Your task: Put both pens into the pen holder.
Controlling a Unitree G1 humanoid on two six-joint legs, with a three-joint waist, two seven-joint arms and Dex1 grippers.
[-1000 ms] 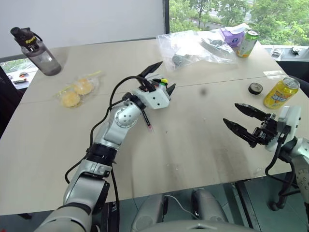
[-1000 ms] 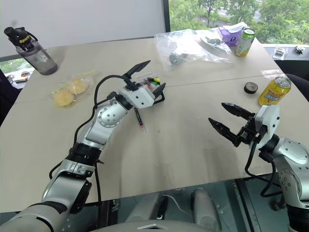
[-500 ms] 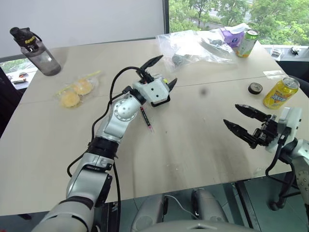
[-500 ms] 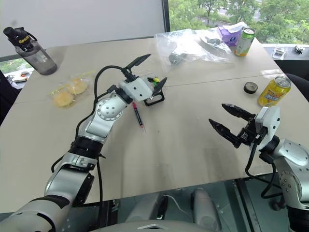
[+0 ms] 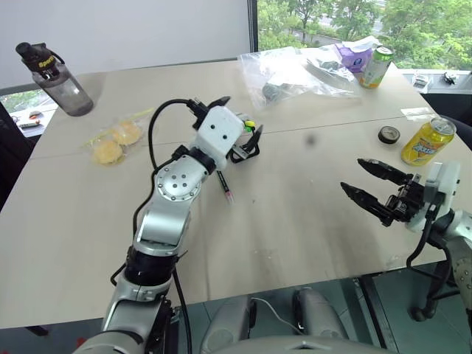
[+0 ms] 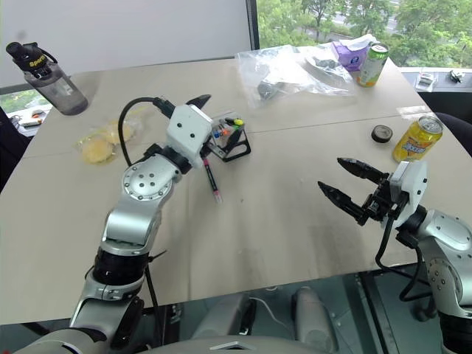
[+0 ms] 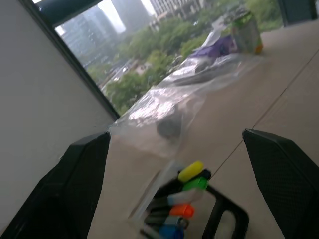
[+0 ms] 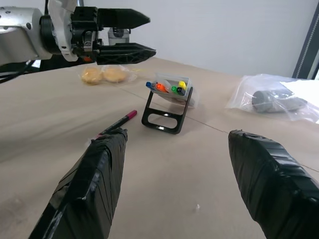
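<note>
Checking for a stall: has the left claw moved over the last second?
Yes. The left claw, open, has shifted to the left; the pen holder now shows more fully.

On the table (image 5: pixel 295 214) you see a dark water bottle (image 5: pixel 55 77) at far left, bagged pastries (image 5: pixel 116 140), a clear plastic bag (image 5: pixel 295 74), a green can (image 5: pixel 377 66), a yellow can (image 5: pixel 428 141) and a small black cap (image 5: pixel 390 135).
</note>
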